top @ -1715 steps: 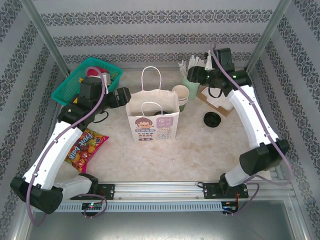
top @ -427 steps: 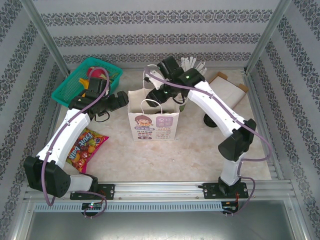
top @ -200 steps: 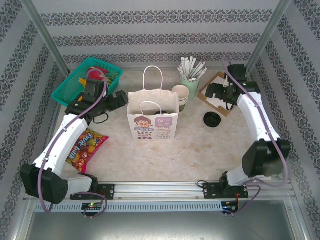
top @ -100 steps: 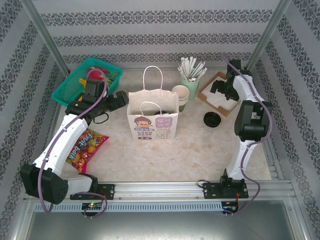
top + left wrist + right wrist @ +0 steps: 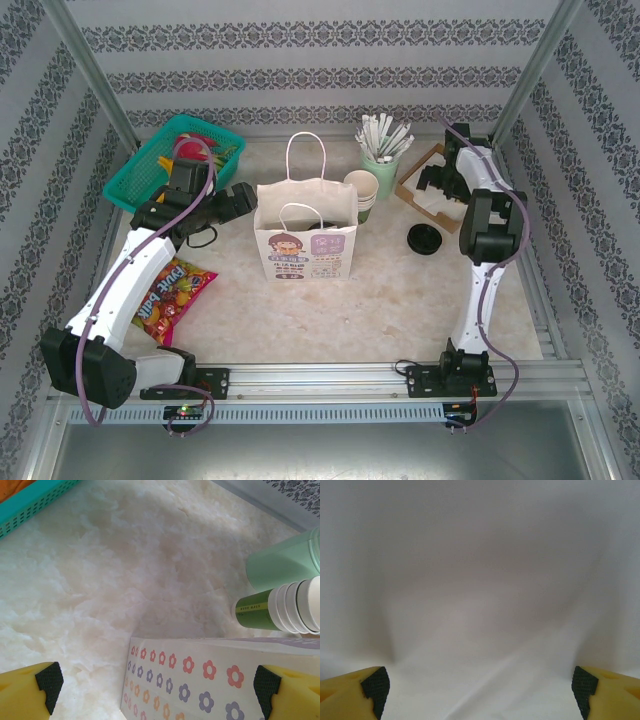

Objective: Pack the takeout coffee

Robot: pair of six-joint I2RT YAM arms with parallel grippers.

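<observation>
Okay, from overhead the takeout coffee (image 5: 425,238) sits black lid up on the desk (image 5: 400,300). It is right of the paper bag (image 5: 305,238), closer to the right edge, with a strip of marble between them. Neither arm is holding it.

The right gripper (image 5: 433,180) is up by the far right corner, past the coffee, hanging over a brown tray (image 5: 408,188). Its wrist camera gives what the overhead can't. Both yellow fingers (image 5: 350,692) are spread wide at the bottom corners, released, with a plain white surface (image 5: 480,590) under them. Whether they touch it, I can't tell.

The left gripper (image 5: 240,198) hovers just beside the bag's left wall. Its wrist view shows the jaws wide apart and gripping nothing, with the bag's flowered side panel lying between them. Beyond the panel that camera picks out the stack of lidless cups (image 5: 280,611), with the mint-green holder (image 5: 282,562) behind it. A sliver of the teal basket (image 5: 30,507) shows too.

From above, the bag stands upright with its mouth open and handles up. The cup stack is tight against its far right corner, and the holder bristles with white sticks. The basket fills the far left corner. A candy packet (image 5: 170,290) lies by the left edge, half under the left arm. The right arm runs up the right edge, just beside the coffee.
</observation>
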